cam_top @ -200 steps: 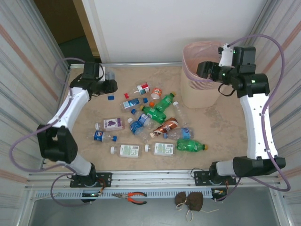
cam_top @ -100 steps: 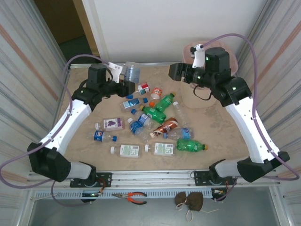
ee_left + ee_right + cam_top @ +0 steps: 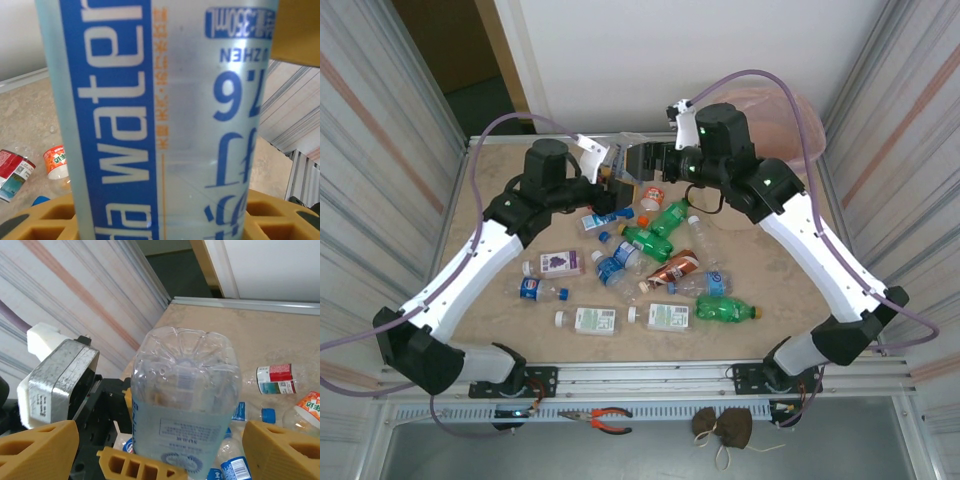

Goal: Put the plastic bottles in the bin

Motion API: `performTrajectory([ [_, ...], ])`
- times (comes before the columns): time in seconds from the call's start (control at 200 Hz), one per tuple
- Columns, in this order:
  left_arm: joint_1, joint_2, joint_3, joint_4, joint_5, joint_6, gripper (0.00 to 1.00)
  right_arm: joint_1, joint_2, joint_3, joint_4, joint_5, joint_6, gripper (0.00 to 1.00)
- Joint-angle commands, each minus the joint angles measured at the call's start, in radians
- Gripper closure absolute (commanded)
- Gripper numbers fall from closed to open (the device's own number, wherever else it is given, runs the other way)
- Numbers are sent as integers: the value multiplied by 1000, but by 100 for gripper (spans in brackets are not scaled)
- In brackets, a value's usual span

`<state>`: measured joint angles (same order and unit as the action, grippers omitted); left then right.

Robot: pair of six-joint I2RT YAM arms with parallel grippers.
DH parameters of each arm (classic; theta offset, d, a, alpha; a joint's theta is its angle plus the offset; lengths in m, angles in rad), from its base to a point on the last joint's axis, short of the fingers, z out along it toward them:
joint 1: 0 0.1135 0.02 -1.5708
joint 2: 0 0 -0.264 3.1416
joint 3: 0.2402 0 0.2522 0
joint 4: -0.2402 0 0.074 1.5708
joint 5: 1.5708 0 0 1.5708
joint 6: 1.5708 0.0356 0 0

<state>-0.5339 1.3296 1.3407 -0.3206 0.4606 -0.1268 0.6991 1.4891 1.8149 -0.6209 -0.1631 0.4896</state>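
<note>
**A:** What lies closest to the arm bases?

**B:** Orange-handled pliers and a brown pouch, on the metal ledge in front of the table.

**A:** And the plastic bottles?

**B:** Most are scattered across the middle of the table. Nearest are two white-labelled ones lying in a row, with a green bottle just to their right. Further in are a brown-labelled one and, off to the left, a purple-labelled one. Beyond those is another green bottle, plus a red-labelled one and an orange-labelled one near the far edge.

**A:** Is any bottle off the table?

**B:** One, a clear water bottle with a blue label. The left arm holds it up over the far part of the table, its jaws closed on the bottle's sides.

**A:** And the right arm?

**B:** It reaches in from the opposite side. Its jaws are spread wide, one on either side of the bottle's ribbed base, and neither touches it.

**A:** Where is the bin?

**B:** In the far right corner, largely hidden behind the right arm. Its pink liner shows above the arm.
</note>
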Motion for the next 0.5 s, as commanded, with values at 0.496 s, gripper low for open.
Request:
performTrajectory([
  [0.496, -26, -33, 11, 87, -11, -18, 52, 21, 68, 4, 56, 62, 55, 19],
])
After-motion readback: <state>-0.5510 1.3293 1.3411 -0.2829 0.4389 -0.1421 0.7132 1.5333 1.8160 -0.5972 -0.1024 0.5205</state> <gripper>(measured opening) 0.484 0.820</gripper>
